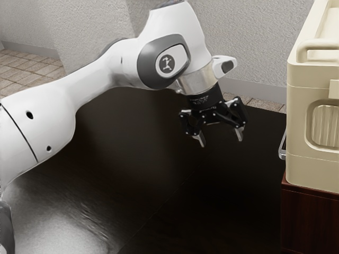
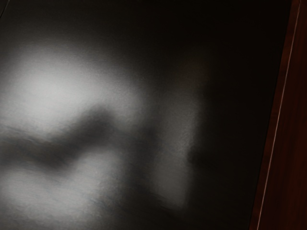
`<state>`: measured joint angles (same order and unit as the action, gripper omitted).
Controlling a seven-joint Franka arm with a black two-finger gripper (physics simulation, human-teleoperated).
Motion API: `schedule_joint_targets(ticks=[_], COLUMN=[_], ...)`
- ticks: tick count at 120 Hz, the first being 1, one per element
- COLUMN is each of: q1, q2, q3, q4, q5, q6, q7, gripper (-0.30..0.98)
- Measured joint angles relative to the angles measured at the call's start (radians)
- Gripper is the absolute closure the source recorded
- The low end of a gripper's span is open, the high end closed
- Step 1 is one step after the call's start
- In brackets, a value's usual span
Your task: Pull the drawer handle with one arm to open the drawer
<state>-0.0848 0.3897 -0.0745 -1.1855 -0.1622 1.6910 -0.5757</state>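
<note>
The black two-finger gripper [image 1: 221,138] hangs wide apart mid-frame — the cream, boxy cabinet [image 1: 304,169] with silver metal handle [image 1: 282,155] stands far right, insides hidden.

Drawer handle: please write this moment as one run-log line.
hand: open, empty, apart from handle | handle: on side of beige unit, untouched | pull: none now

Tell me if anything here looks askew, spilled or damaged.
Nothing stands out: the cream cabinet sits upright on its red-brown base, its metal handle shows no visible damage, and the open tool hangs clear.
</note>
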Motion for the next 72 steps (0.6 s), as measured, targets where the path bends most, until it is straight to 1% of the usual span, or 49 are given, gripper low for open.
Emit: schedule_joint_targets(ticks=[21,36,72], q1=[-0.009,-0.016,-0.023], q2=[0.027,0.038,0.051], q3=[-0.004,-0.008,-0.031], q4=[0.004,0.003,0.0], q5=[-0.007,-0.046,-0.092], q6=[0.085,0.135,0.209], q7=[-0.037,-0.047,-0.043], gripper=[0.0,0.0,0.0])
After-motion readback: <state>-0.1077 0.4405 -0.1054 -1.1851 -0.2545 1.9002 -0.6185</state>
